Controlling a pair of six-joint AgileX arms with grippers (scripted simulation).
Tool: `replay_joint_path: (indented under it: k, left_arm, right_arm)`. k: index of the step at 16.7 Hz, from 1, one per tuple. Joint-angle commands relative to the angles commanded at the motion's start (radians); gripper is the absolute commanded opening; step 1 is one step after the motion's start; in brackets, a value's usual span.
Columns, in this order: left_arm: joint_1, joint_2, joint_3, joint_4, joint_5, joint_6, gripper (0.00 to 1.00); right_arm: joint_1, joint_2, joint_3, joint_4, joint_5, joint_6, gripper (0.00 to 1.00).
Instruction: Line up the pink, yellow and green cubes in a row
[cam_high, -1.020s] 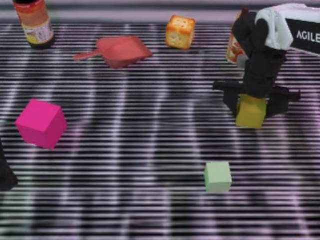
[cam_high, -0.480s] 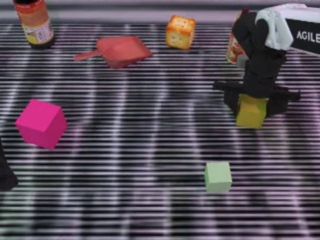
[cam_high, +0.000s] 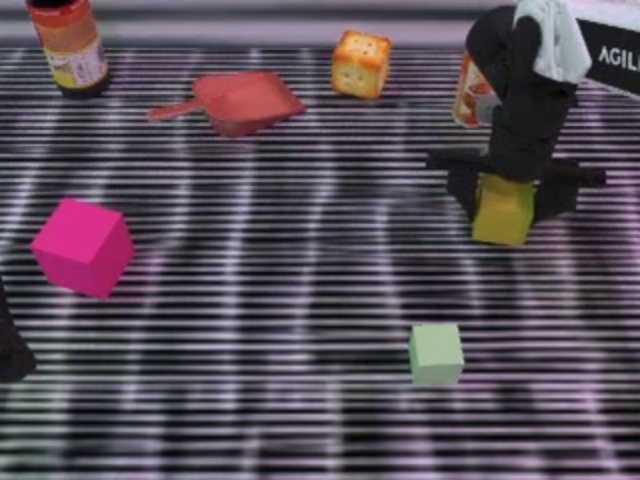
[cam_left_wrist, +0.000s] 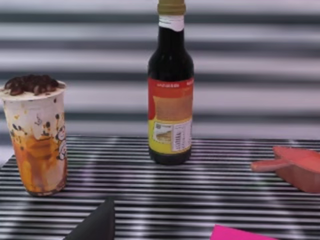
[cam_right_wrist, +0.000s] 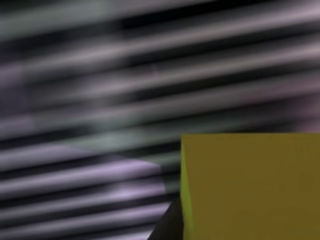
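My right gripper (cam_high: 505, 203) is shut on the mustard-yellow cube (cam_high: 503, 210) at the right of the table, holding it just off the striped cloth. In the right wrist view the yellow cube (cam_right_wrist: 250, 185) fills the near corner, with a dark finger (cam_right_wrist: 167, 227) against its side. The pale green cube (cam_high: 436, 353) lies nearer the front, a little left of the held cube. Far to the left sits the large pink cube (cam_high: 82, 246), whose corner (cam_left_wrist: 240, 234) shows in the left wrist view. My left gripper (cam_high: 10, 345) is parked at the left edge.
A dark sauce bottle (cam_high: 67, 45) (cam_left_wrist: 170, 95) stands at the back left. A red scoop (cam_high: 240, 102) (cam_left_wrist: 295, 167) and an orange printed box (cam_high: 360, 64) lie along the back. An orange-and-white container (cam_high: 470, 95) is partly hidden behind my right arm. A drink cup (cam_left_wrist: 36, 135) shows beside the bottle.
My right gripper has risen a little with the yellow cube in it, shifting slightly toward the back. The other cubes and the left arm have not moved.
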Motion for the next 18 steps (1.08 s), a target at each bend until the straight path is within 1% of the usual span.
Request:
replay_joint_path:
  k: [3, 5, 9, 11, 14, 18]
  left_arm:
    - [0.000, 0.000, 0.000, 0.000, 0.000, 0.000, 1.00]
    - [0.000, 0.000, 0.000, 0.000, 0.000, 0.000, 1.00]
    - [0.000, 0.000, 0.000, 0.000, 0.000, 0.000, 1.00]
    - [0.000, 0.000, 0.000, 0.000, 0.000, 0.000, 1.00]
    - [0.000, 0.000, 0.000, 0.000, 0.000, 0.000, 1.00]
    - [0.000, 0.000, 0.000, 0.000, 0.000, 0.000, 1.00]
  right_arm:
    - [0.003, -0.028, 0.075, -0.115, 0.000, 0.000, 0.00]
    - [0.005, -0.044, 0.108, -0.154, -0.001, -0.001, 0.00]
    - [-0.001, -0.043, 0.110, -0.156, -0.001, 0.001, 0.00]
    - [0.014, -0.053, 0.096, -0.152, -0.001, 0.010, 0.00]
    - [0.111, -0.113, 0.015, -0.130, 0.001, 0.069, 0.00]
    - [0.312, -0.236, -0.156, -0.086, 0.003, 0.190, 0.00]
